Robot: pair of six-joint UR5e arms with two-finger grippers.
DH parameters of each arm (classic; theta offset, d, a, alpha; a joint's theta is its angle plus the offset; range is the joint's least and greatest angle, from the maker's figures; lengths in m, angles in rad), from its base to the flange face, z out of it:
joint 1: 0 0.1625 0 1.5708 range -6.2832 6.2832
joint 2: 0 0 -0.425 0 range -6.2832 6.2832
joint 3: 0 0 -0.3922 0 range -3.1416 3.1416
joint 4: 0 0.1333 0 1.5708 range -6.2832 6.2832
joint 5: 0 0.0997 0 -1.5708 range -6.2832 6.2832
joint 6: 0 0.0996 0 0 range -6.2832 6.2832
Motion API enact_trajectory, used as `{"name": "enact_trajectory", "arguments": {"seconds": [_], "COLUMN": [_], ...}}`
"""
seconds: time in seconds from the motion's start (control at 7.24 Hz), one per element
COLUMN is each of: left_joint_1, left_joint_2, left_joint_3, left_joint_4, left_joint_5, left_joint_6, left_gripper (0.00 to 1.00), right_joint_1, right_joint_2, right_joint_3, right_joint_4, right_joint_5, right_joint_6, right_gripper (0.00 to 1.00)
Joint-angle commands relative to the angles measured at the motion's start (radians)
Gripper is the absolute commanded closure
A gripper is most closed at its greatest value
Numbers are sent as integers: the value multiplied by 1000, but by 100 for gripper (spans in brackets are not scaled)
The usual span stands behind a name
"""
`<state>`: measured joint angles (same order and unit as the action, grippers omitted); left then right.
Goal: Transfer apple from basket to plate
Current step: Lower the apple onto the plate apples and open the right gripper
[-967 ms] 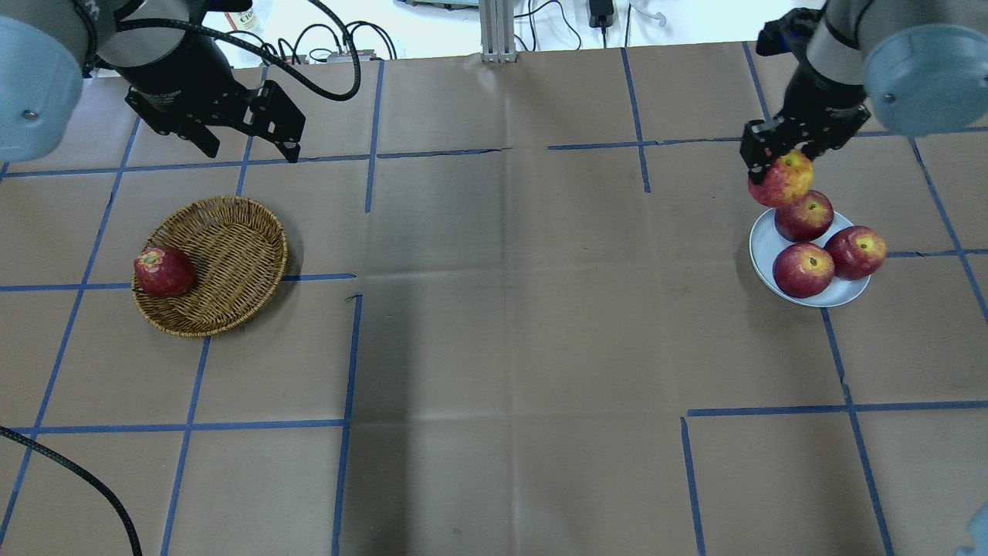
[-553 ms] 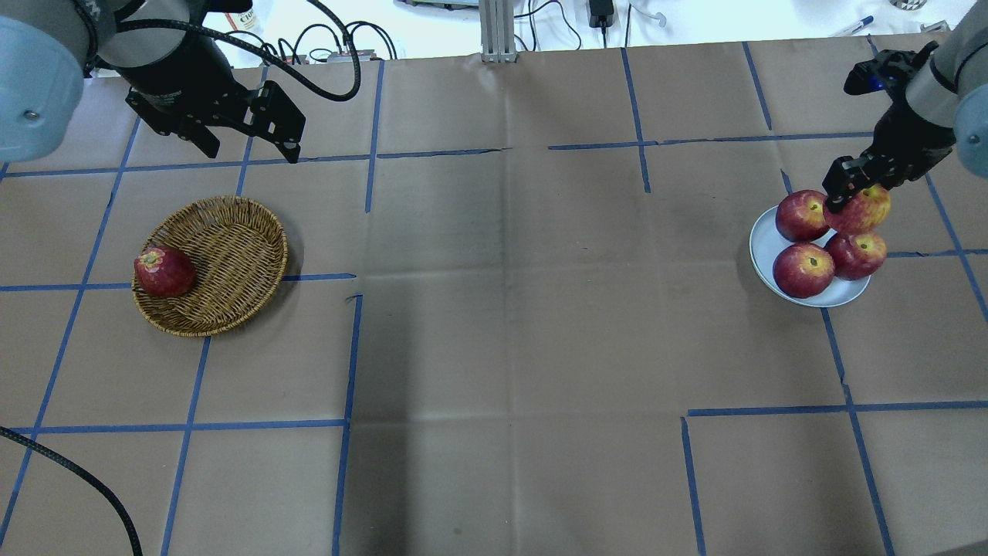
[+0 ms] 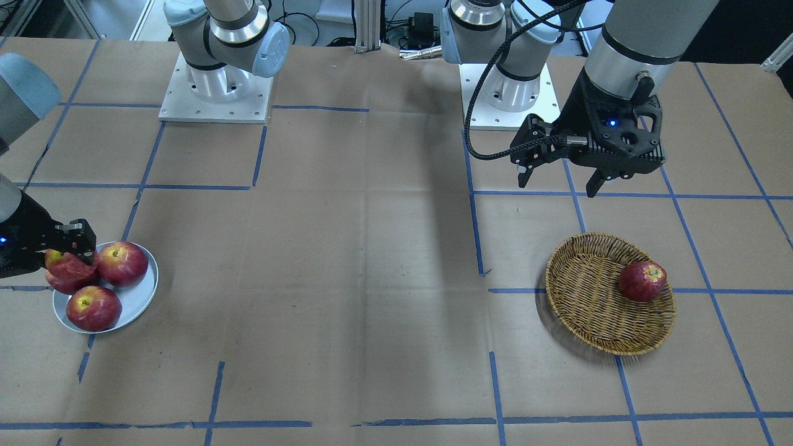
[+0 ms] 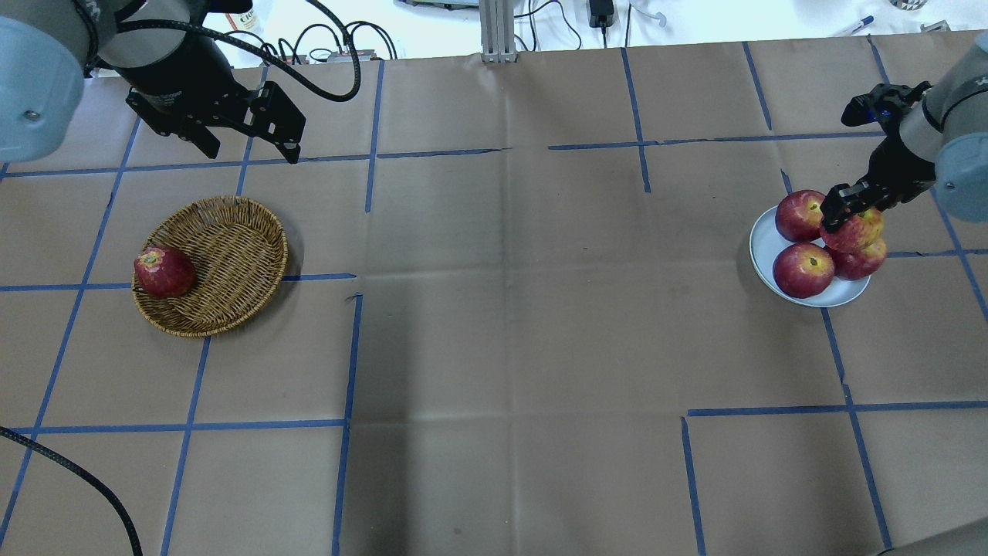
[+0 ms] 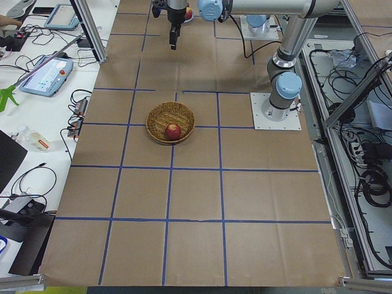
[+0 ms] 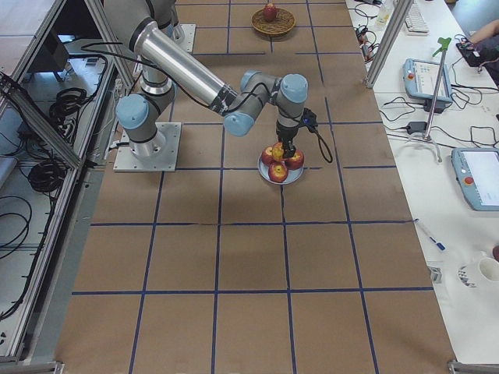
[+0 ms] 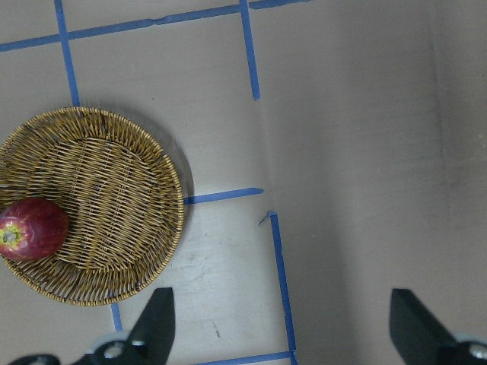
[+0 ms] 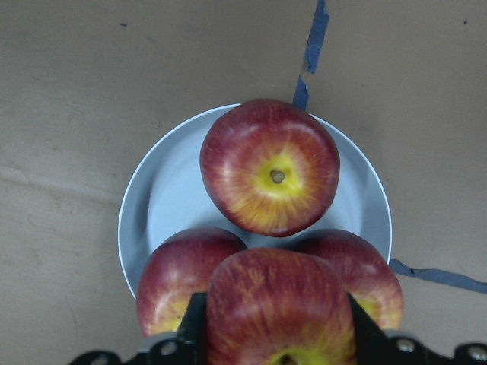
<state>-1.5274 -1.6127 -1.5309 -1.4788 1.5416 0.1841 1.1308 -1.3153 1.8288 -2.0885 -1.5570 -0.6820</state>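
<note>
The right fingers (image 8: pixel 193 331) pinch the streaky pinkish-red apple (image 4: pixel 861 234) from both sides. They hold it over the pale grey-blue plate (image 4: pixel 762 245) near the right edge of the desk (image 4: pixel 494 324), just above two of the three darker apples (image 4: pixel 803 270) lying there. Near the left edge, the left fingers (image 7: pixel 157 319) hang spread wide close to the wicker basket (image 4: pixel 231 247), which holds one deep-red apple (image 4: pixel 164 272).

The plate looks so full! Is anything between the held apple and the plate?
Yes. The apple in the right tool hangs above two other apples lying on the plate, and a third apple sits beside them. Only a little bare plate shows.
</note>
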Motion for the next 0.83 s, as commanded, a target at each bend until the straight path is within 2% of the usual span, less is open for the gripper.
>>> {"name": "enact_trajectory", "arguments": {"seconds": [0.0,0.28,0.41,0.69], "left_joint_1": [1,1,0,1], "left_joint_2": [-1,-1,-1,-3], "left_joint_3": [0,0,0,0], "left_joint_4": [0,-2,0,-1], "left_joint_5": [0,0,0,0], "left_joint_6": [1,2,2,3], "left_gripper": [1,1,1,1], "right_joint_1": [1,1,1,3], "right_joint_2": [5,7,5,-13], "right_joint_3": [1,7,10,-2], "right_joint_4": [-2,2,-1,5], "right_joint_5": [0,-8,-9,-17], "right_joint_6": [2,2,-1,7], "right_gripper": [37,27,3,0]}}
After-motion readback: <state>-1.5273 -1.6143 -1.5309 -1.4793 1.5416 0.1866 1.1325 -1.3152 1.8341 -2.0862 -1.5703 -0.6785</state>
